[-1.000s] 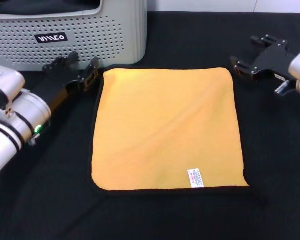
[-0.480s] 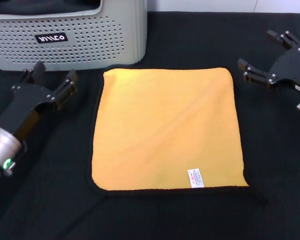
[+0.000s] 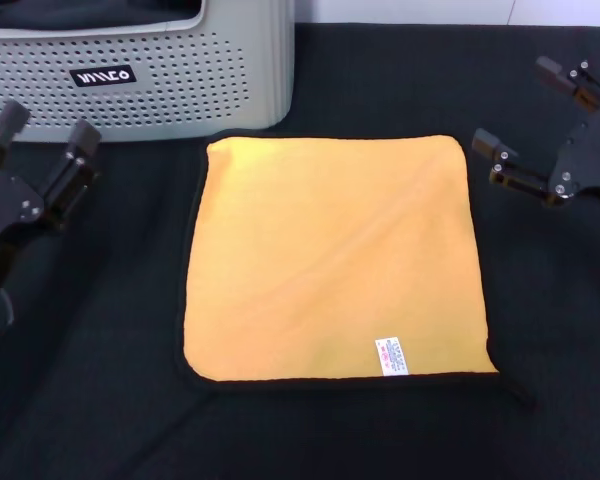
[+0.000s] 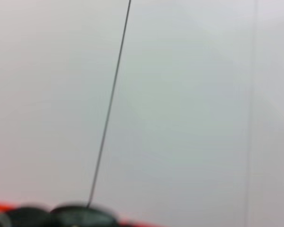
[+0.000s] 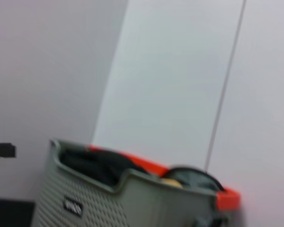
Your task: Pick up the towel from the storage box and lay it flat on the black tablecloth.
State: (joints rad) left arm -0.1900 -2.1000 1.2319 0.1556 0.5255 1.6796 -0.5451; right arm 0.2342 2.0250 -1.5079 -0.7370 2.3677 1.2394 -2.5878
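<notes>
Towel (image 3: 335, 258) lies flat, yellow face up, on the black tablecloth (image 3: 540, 330), just in front of the storage box (image 3: 140, 65). Left hand (image 3: 42, 140) and right hand (image 3: 528, 118) hover on either side, fingers apart, holding nothing.

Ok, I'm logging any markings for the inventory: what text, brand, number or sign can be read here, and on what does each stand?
Black label on the storage box: white stylised lettering, shaped roughly like "VIVCO", not surely legible; it shows again in the right wrist view, blurred.
Small white label at a near corner of the towel: reddish print, too small to read.
No other text shows.
</notes>
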